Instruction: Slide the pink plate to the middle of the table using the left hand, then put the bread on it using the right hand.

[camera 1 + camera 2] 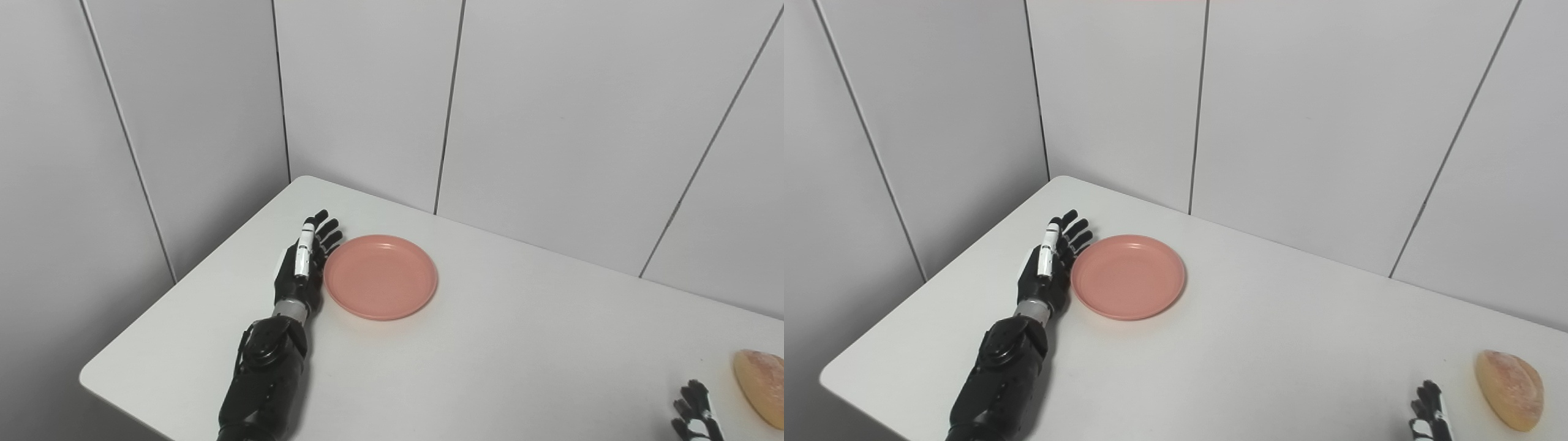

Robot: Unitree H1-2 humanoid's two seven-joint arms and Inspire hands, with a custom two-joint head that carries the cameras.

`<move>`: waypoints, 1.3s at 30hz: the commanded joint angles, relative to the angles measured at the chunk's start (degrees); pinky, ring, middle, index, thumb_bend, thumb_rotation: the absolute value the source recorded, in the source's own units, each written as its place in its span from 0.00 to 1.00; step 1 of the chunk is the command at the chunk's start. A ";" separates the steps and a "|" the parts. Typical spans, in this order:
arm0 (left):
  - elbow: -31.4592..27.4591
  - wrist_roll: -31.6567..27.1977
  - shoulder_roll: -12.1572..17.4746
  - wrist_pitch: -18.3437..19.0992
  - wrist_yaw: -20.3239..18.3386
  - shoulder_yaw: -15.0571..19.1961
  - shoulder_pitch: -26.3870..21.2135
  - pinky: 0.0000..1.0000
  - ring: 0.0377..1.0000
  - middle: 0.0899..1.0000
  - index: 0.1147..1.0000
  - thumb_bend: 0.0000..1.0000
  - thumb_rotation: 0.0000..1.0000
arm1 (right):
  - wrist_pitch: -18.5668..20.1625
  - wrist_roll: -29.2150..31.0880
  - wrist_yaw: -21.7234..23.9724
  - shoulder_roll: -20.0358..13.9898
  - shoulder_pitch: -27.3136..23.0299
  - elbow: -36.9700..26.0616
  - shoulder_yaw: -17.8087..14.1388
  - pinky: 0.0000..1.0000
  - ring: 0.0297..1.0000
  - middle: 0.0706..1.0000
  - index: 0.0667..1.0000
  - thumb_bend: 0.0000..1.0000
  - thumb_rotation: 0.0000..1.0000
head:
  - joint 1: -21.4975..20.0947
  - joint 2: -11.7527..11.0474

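Note:
A round pink plate (381, 277) lies empty on the white table (490, 343), left of the table's middle. My left hand (304, 260) stands on its edge right against the plate's left rim, fingers straight and apart, holding nothing. An oval tan bread (1510, 389) lies at the table's near right. Just left of the bread, only the fingertips of my right hand (1429, 414) poke in from the bottom edge, spread and apart from the bread.
Grey wall panels (367, 92) close in behind and to the left of the table. The table's rounded far-left corner (306, 179) is just beyond my left hand, and its left edge (184, 288) runs well to the left of the forearm.

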 commanded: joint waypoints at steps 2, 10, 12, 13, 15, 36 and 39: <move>0.75 0.21 -1.39 -0.69 -1.79 -1.26 -0.95 0.90 0.89 0.89 0.86 0.37 1.00 | -2.53 -0.41 -0.55 0.19 1.21 0.67 0.01 1.00 1.00 1.00 1.00 0.29 1.00 | -0.29 0.25; 0.39 0.59 -3.18 0.22 -1.35 -2.52 -1.27 0.88 0.88 0.87 0.85 0.37 0.99 | -2.54 -1.76 -1.09 0.36 1.48 0.21 0.24 1.00 1.00 1.00 1.00 0.32 1.00 | -1.27 0.66; 0.18 1.14 -3.60 0.16 -1.13 -2.89 -1.37 0.87 0.87 0.87 0.85 0.37 1.00 | -2.82 -1.53 -1.20 0.57 1.47 0.29 0.22 1.00 1.00 1.00 1.00 0.31 1.00 | -1.67 0.81; 0.17 1.40 -3.76 0.08 -1.06 -3.05 -1.42 0.87 0.87 0.87 0.85 0.37 1.00 | -2.90 -1.30 -1.23 0.71 1.46 0.30 0.16 1.00 1.00 1.00 1.00 0.30 1.00 | -1.67 0.81; -0.66 1.90 -4.35 0.79 -0.40 -3.20 -1.43 0.86 0.86 0.86 0.84 0.37 1.00 | -3.38 -1.50 -1.30 0.76 1.49 0.39 0.28 1.00 1.00 1.00 1.00 0.29 1.00 | -2.28 1.00; -4.55 1.67 -9.93 5.98 -2.79 -8.45 -0.74 0.90 0.88 0.88 0.87 0.36 1.00 | -0.66 -7.44 -3.88 2.56 2.95 -5.00 2.06 0.95 0.97 0.98 0.98 0.28 1.00 | -11.76 4.24; -5.48 1.53 -11.37 6.87 -2.51 -9.34 -0.35 0.90 0.88 0.88 0.86 0.35 1.00 | -0.09 -7.77 -4.27 3.03 3.21 -5.70 2.11 0.95 0.97 0.97 0.97 0.29 1.00 | -13.11 4.86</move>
